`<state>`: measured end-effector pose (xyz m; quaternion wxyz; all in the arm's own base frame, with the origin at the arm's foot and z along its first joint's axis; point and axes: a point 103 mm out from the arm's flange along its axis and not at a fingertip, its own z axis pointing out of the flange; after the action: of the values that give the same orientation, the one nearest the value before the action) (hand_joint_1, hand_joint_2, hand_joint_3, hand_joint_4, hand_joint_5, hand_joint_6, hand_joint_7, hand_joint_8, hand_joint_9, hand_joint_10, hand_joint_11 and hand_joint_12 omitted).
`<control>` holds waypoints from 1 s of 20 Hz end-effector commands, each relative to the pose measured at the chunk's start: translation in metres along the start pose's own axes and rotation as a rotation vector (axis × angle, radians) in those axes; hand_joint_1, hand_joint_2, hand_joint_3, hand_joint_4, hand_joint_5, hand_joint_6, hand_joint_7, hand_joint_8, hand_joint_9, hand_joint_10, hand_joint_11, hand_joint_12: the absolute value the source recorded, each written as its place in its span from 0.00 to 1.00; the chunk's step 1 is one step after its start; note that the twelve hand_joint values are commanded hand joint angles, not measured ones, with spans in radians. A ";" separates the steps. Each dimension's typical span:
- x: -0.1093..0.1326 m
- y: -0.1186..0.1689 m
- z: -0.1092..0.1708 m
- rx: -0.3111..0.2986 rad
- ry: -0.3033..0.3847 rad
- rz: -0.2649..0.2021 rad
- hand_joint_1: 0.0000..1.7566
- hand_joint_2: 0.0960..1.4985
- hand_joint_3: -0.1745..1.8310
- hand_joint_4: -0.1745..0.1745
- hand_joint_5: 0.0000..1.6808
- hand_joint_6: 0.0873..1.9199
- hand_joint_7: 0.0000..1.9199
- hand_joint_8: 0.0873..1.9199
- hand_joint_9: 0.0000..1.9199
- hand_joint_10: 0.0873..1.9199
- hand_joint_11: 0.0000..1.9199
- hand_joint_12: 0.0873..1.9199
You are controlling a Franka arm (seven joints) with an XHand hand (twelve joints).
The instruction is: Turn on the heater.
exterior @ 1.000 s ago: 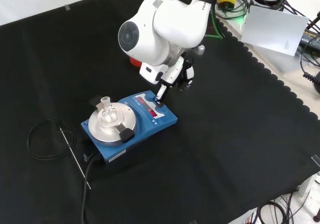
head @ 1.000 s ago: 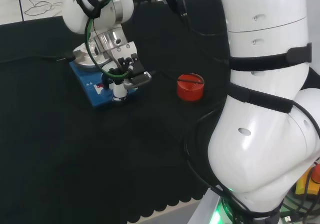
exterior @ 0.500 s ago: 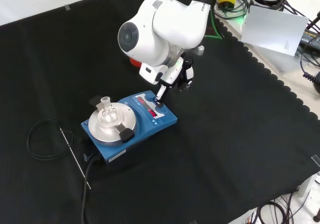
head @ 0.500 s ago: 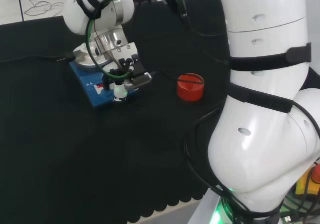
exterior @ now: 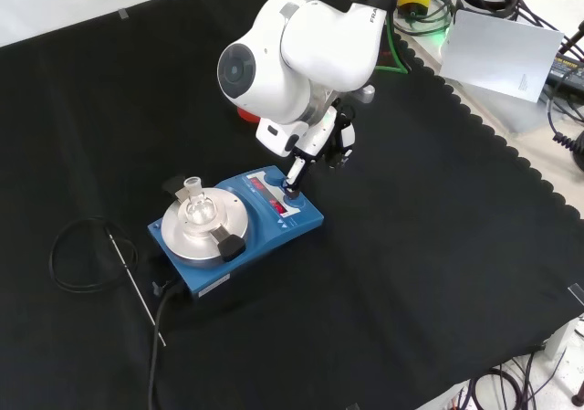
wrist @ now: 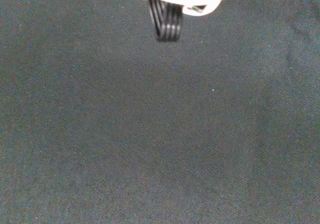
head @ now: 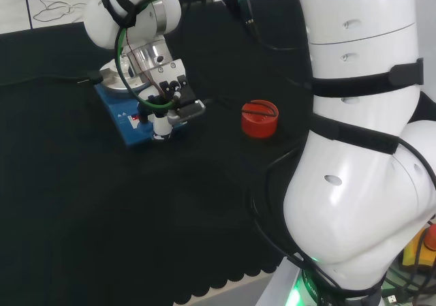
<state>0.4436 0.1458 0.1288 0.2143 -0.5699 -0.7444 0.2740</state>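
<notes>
on the heater (exterior: 274, 220) panel, the hand (exterior: 315, 145) presses a fingertip

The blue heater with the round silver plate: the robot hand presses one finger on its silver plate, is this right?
Not right. In the front view the robot hand puts one finger on the front control panel of the blue heater, not on its round silver plate.

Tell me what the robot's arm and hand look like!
The arm is made of big, smooth, shiny white rounded links, with black bands wrapped around them. One link has a round grey cap on its end. Green and black cables loop along it. The hand is much smaller, black and white, with slim fingers that have black tips.
</notes>
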 end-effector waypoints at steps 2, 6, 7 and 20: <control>-0.001 0.001 0.001 0.008 -0.001 0.004 0.81 0.43 0.58 0.22 0.14 0.28 0.88 0.63 0.94 0.63 0.78 0.62; -0.013 0.002 0.004 0.016 0.007 0.000 0.81 0.43 0.58 0.22 0.14 0.28 0.88 0.63 0.94 0.63 0.78 0.62; -0.014 0.003 0.005 0.018 0.005 0.000 0.81 0.43 0.58 0.22 0.14 0.28 0.88 0.63 0.94 0.63 0.78 0.62; -0.015 -0.002 -0.005 -0.009 0.007 -0.001 0.81 0.43 0.58 0.22 0.14 0.29 0.88 0.63 0.94 0.63 0.78 0.62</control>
<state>0.4447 0.1376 0.1246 0.2133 -0.5708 -0.7406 0.2833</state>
